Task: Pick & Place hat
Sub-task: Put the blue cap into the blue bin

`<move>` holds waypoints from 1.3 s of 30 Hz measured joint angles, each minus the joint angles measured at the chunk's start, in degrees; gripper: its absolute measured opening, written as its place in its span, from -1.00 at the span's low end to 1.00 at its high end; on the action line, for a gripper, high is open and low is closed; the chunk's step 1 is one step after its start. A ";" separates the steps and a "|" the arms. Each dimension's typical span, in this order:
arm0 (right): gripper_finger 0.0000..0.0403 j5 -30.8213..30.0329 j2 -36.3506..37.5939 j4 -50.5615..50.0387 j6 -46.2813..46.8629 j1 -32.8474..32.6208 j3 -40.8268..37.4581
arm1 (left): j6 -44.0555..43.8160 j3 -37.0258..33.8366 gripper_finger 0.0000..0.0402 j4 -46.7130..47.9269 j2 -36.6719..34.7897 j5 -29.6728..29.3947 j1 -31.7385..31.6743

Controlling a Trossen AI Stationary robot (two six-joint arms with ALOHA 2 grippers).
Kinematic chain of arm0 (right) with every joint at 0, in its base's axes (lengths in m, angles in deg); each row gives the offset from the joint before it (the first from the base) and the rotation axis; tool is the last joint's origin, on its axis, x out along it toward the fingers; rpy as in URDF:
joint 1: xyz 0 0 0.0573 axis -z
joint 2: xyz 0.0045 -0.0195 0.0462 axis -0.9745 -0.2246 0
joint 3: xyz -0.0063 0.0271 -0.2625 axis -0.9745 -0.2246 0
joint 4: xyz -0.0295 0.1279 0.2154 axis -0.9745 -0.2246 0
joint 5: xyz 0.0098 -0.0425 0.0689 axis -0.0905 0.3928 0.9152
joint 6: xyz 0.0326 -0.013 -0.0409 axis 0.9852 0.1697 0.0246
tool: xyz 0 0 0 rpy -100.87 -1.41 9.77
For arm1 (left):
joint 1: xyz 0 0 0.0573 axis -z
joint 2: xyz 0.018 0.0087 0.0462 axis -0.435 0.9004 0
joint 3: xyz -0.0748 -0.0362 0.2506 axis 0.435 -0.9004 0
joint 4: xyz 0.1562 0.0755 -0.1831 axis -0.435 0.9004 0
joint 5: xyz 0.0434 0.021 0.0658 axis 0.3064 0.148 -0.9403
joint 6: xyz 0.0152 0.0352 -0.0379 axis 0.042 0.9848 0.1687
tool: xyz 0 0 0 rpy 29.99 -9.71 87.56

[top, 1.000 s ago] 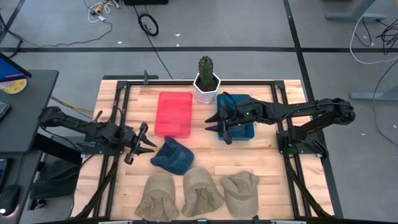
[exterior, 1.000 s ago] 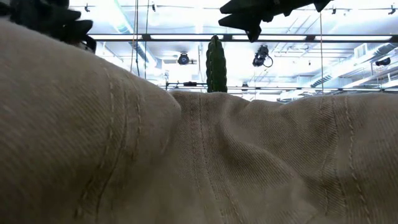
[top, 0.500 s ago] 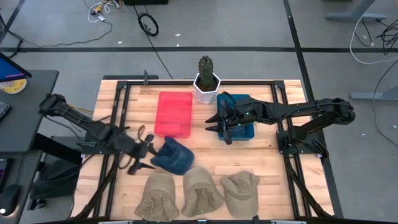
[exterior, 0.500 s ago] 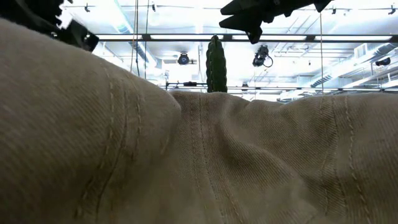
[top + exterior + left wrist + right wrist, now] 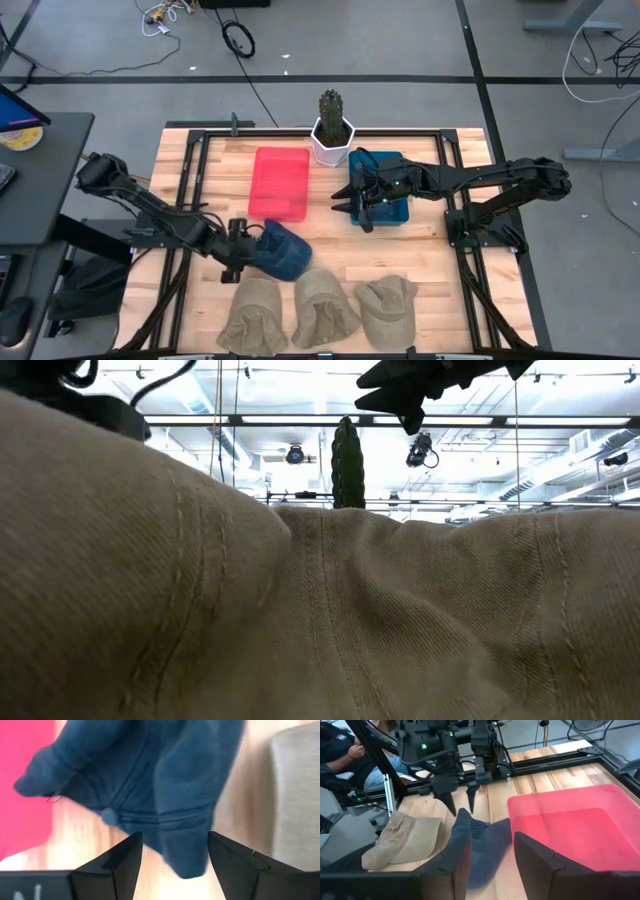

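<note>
A dark blue hat point(image 5: 280, 251) lies crumpled on the wooden table, just near of the red bin point(image 5: 280, 183). My left gripper point(image 5: 244, 256) is open at the hat's left end. In the left wrist view, its two fingers stand on either side of the blue hat's point(image 5: 155, 780) near edge; I cannot tell whether they touch it. The right wrist view shows the left gripper point(image 5: 461, 802) pointing down at the hat point(image 5: 480, 840). My right gripper point(image 5: 353, 206) hovers open over the left edge of the blue bin point(image 5: 392, 190).
Three tan hats point(image 5: 320, 305) lie in a row along the table's near edge, and one of them point(image 5: 320, 610) fills the low view. A potted cactus point(image 5: 333, 128) stands at the far edge. A person point(image 5: 345, 755) sits beyond the table's left side.
My left gripper has come down at the blue hat's left end. It stays open. The hat and my right arm have kept still.
</note>
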 joint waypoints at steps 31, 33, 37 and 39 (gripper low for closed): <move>-0.24 -0.19 -0.04 4.36 6.29 -0.09 -0.02 | 5.35 10.43 -0.91 8.64 9.57 7.48 -0.32; -0.24 -0.20 -0.04 5.45 4.98 -0.09 -0.02 | 6.95 13.86 -0.91 13.65 9.57 7.07 -0.29; -0.24 -1.67 -0.04 7.21 3.50 0.09 -0.04 | 9.56 21.46 -0.91 22.62 9.57 5.04 0.57; -0.24 -1.76 -0.04 6.73 3.03 0.09 -0.04 | 11.40 25.13 -0.91 26.63 9.57 4.75 1.08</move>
